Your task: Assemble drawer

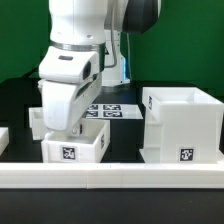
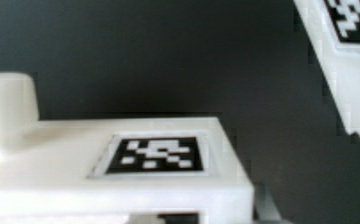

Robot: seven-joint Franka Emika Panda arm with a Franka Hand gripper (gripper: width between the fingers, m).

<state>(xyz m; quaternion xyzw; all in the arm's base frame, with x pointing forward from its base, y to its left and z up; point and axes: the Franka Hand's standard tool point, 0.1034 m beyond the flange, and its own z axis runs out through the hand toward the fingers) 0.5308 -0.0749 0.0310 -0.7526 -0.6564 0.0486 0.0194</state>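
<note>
A small white open drawer box (image 1: 76, 148) with a marker tag on its front stands on the black table at the exterior view's left. My gripper (image 1: 71, 129) is down at its back wall and looks shut on it. In the wrist view the same box (image 2: 88, 185) fills the near part, with its tag (image 2: 159, 155) and a raised white post (image 2: 6, 105); my fingers are hidden behind it. The larger white drawer housing (image 1: 184, 124) stands open-topped at the exterior view's right, and its edge shows in the wrist view (image 2: 347, 70).
The marker board (image 1: 108, 110) lies flat on the table behind the box. A white rail (image 1: 120, 175) runs along the front edge. A white piece (image 1: 3, 137) shows at the far left edge. A green wall stands behind.
</note>
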